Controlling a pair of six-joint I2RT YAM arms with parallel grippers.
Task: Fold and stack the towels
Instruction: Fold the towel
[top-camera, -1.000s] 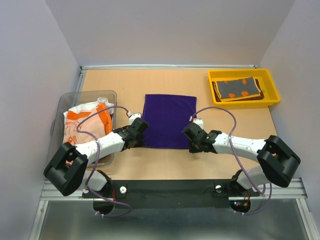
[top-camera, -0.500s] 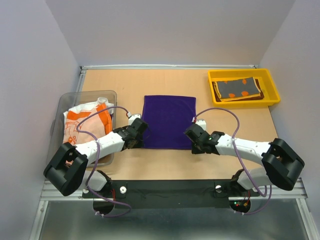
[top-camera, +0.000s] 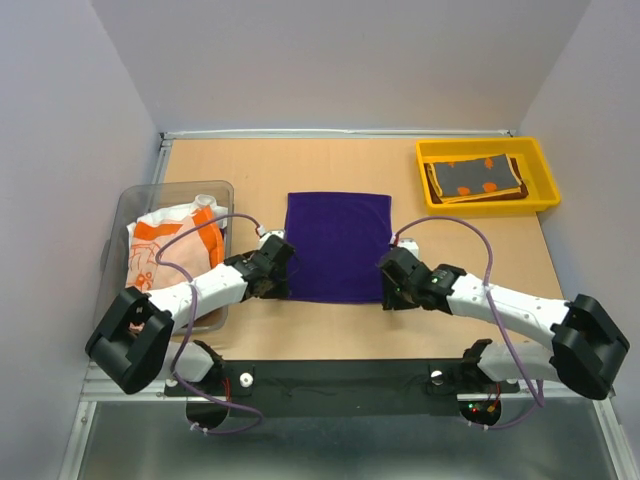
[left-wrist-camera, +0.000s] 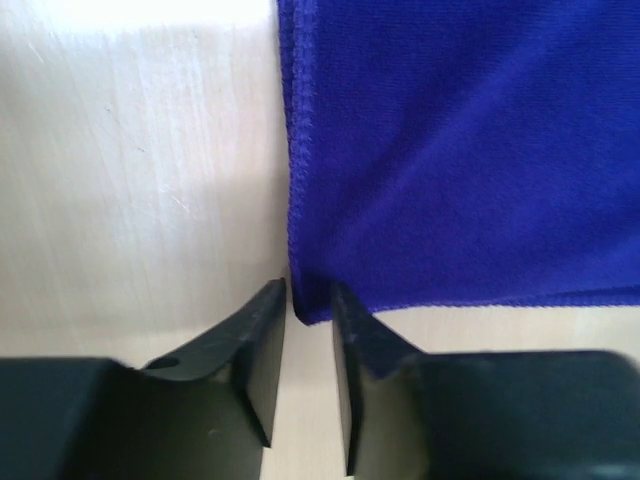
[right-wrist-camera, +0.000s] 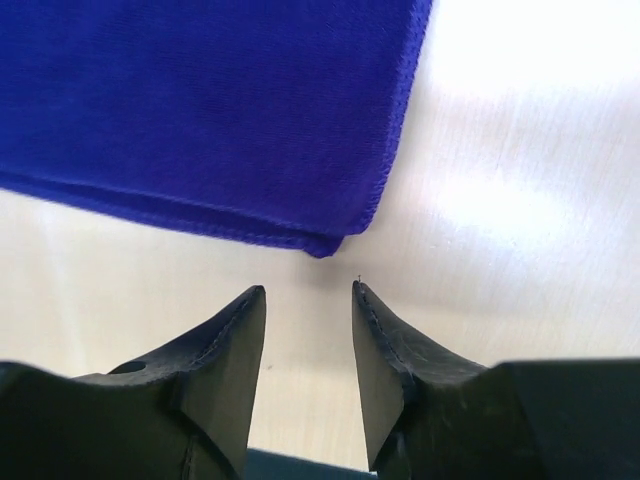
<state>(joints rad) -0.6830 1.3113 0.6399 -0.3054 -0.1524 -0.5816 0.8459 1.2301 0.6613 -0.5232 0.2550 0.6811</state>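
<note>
Both end effectors part since the earlier frame | left end effector (left-wrist-camera: 308, 320) slightly open at near-left corner of purple towel (top-camera: 337, 246), flat mid-desk (top-camera: 230, 165) | right end effector (right-wrist-camera: 308, 335) open, short of near-right corner | advance, pinch both corners evenly, fold away.

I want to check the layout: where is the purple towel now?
In the top view, the purple towel lies flat mid-table, between the clear bin on the left and the yellow tray at back right.
</note>
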